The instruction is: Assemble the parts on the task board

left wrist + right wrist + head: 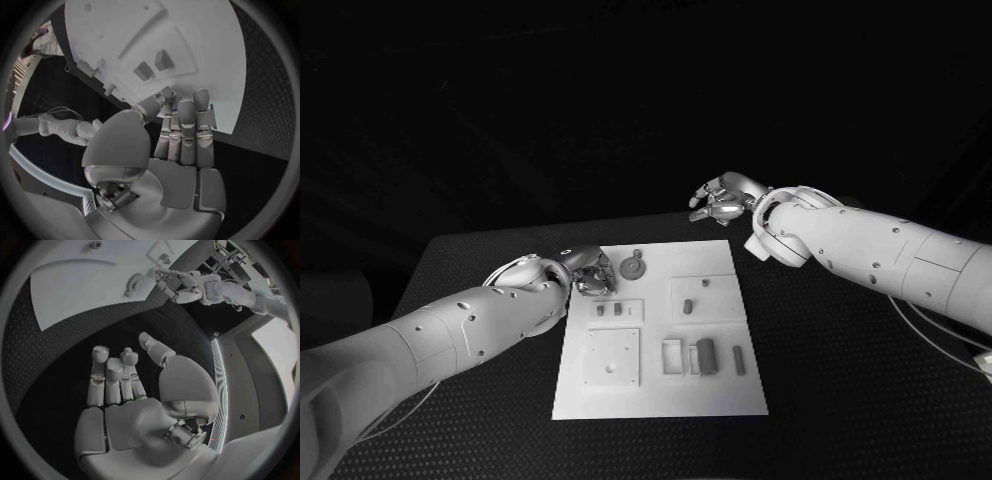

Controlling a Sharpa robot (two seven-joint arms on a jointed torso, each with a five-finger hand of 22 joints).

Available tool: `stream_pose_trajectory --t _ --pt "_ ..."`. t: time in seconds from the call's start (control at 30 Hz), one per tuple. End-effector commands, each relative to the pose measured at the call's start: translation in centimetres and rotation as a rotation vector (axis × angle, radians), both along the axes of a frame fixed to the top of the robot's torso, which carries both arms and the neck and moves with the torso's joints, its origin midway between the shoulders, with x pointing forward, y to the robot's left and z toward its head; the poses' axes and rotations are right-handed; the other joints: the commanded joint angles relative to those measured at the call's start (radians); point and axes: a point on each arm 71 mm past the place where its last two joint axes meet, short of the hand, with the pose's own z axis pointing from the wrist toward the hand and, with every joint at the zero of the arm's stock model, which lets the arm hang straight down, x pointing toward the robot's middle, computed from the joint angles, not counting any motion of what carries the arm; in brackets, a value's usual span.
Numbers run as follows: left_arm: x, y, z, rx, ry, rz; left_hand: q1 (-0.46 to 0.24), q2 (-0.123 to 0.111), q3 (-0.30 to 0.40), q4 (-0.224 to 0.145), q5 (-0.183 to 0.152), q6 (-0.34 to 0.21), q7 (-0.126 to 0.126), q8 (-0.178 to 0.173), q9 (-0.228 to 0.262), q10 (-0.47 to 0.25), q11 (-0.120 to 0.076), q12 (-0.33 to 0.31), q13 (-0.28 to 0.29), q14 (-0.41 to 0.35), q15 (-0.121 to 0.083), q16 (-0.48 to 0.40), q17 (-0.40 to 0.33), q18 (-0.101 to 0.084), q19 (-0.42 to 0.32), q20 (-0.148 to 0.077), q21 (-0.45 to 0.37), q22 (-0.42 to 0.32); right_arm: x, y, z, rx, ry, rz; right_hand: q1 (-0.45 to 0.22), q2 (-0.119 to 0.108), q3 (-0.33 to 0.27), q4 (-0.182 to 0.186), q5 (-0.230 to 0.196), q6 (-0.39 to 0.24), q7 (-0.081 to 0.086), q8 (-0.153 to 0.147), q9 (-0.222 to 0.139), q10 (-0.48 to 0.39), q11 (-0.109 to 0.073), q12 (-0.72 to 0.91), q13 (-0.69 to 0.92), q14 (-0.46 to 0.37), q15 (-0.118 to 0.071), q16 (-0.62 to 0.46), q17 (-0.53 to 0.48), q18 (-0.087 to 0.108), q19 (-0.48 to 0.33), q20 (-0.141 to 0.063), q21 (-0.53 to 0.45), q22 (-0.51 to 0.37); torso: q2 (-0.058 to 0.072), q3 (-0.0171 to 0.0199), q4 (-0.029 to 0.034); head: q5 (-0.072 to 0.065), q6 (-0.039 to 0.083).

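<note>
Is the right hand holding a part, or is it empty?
Empty: the right hand shows a bare palm with half-curled fingers, off the task board.

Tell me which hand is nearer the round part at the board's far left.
Left. The left hand hovers right beside the round part at the task board edge; the right hand sits beyond the board's far edge.

Hidden and unclear bits

My left hand [586, 272] covers the task board [718, 390] at its left edge, so I cannot tell whether my fingertips touch anything there; the parts [705, 354] near the board's right edge are too small to identify.
</note>
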Motion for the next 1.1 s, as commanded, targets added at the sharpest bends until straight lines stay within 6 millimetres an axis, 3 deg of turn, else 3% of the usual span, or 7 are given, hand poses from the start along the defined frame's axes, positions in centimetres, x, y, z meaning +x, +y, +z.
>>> stream_pose_trajectory --t 0.03,1.1 --pt "-0.4 -0.6 -0.4 0.013 0.026 -0.024 -0.001 0.007 0.004 0.0 0.005 0.007 0.003 0.003 0.001 0.008 0.003 0.003 0.002 0.003 -0.005 0.004 -0.001 0.036 0.001 -0.003 0.006 0.024 0.0 0.2 0.0 0.0 0.002 0.016 -0.001 0.007 0.003 0.0 0.006 0.092 0.049 -0.006 -0.001 -0.104 0.033 0.001 -0.001 -0.005 0.001 -0.003 0.0 0.016 -0.003 0.001 -0.005 0.015 0.0 0.0004 -0.0002 -0.001 0.0" --pt "-0.8 -1.5 -1.2 0.052 0.06 -0.054 -0.002 0.007 0.004 0.0 0.005 0.006 0.003 0.003 0.002 0.009 0.002 0.002 0.003 0.003 -0.005 0.005 -0.002 0.036 0.001 -0.003 0.007 0.024 0.0 0.2 0.0 0.0 0.002 0.016 -0.001 0.007 0.002 0.0 0.006 0.092 0.049 -0.006 -0.001 -0.104 0.033 0.002 -0.001 -0.005 0.001 -0.003 0.0 0.016 -0.003 0.001 -0.005 0.015 0.0 0.0011 -0.0003 -0.004 0.0"
